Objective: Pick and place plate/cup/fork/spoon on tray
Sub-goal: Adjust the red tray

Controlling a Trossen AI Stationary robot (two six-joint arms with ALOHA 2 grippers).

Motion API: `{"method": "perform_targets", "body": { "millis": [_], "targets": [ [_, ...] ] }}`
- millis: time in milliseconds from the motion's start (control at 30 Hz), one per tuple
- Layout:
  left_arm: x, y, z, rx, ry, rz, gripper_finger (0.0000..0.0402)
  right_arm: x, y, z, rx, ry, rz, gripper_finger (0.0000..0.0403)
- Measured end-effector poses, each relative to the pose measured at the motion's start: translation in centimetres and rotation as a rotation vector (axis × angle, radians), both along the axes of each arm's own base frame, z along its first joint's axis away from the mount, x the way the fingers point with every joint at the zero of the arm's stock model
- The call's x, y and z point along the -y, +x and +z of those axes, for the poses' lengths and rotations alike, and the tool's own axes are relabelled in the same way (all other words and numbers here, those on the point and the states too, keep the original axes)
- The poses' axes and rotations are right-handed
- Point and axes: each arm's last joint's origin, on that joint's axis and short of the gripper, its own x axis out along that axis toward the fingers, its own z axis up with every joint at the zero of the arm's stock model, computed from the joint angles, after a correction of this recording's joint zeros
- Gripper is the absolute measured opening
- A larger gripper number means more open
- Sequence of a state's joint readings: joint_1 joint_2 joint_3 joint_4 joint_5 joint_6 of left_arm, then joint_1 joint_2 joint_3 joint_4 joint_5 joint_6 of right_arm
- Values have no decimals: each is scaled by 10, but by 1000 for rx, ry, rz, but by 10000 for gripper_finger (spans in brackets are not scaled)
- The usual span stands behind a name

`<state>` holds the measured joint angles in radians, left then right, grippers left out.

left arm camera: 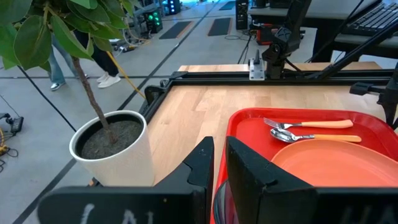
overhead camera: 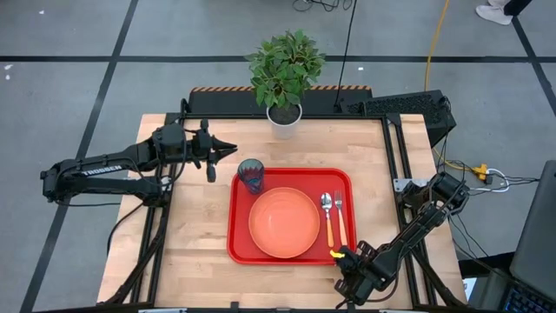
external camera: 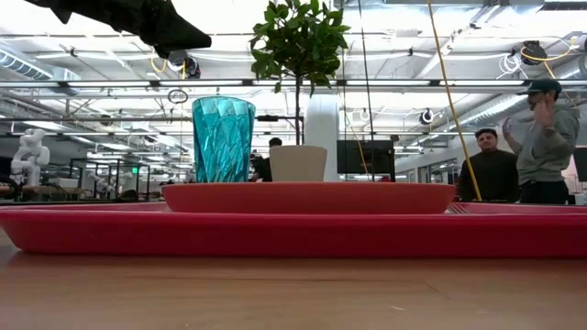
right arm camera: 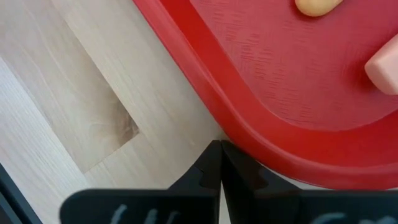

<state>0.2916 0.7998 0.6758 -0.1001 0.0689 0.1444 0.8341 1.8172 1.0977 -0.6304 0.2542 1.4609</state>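
Observation:
The red tray (overhead camera: 233, 235) lies flat on the middle of the wooden table. On it rest the orange plate (overhead camera: 284, 223), the teal cup (overhead camera: 251, 175) upright in its far left corner, and the spoon (overhead camera: 327, 217) and fork (overhead camera: 340, 217) side by side right of the plate. My left gripper (overhead camera: 228, 146) is slightly open and empty, in the air just beyond the cup toward the far left. My right gripper (right arm camera: 219, 155) is shut and empty, low at the tray's near right corner (overhead camera: 347, 254). My right gripper's shut fingertips stand right at the outer rim of the tray's near right corner (right arm camera: 249, 146), coming from the table's near right side. I cannot tell whether they touch the rim.
A white pot with a green plant (overhead camera: 284, 122) stands at the table's far edge, just beyond the tray and near my left gripper. Bare wood lies left and right of the tray. People (external camera: 541, 137) stand in the room behind the table.

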Motion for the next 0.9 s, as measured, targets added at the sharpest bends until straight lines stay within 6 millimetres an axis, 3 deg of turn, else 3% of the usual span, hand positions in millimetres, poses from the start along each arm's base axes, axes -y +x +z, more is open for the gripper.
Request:
{"method": "perform_targets", "body": {
  "millis": [433, 567, 900],
  "targets": [
    [0, 0, 0, 0, 0, 0, 47, 4, -5, 15, 33, 7, -22, 0],
    [0, 0, 0, -1, 0, 0, 47, 5, -10, 17, -27, 27, -29, 0],
    [0, 0, 0, -3, -1, 0, 47, -7, -13, 20, -65, 169, -55, 0]
  ]
}}
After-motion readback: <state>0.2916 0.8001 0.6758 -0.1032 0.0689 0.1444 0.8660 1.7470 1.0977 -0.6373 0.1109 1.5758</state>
